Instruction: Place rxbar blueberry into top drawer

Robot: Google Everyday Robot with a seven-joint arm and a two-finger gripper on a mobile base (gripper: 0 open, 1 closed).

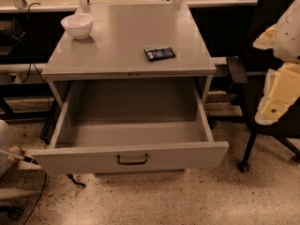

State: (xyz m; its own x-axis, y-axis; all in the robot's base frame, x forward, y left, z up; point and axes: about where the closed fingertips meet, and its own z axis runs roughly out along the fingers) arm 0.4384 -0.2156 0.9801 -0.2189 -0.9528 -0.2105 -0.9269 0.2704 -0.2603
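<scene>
A white bowl sits upright on the grey surface, out at ten o'clock near its back corner. A black wheeled office chair stands at three o'clock. Dark cables hang at nine o'clock above the speckled floor.

Rxbar blueberry sits on the table, right of centre, with a bowl well apart at the back left corner. Top drawer sticks out open underneath, in front. Tool is far right, before an office chair.
</scene>
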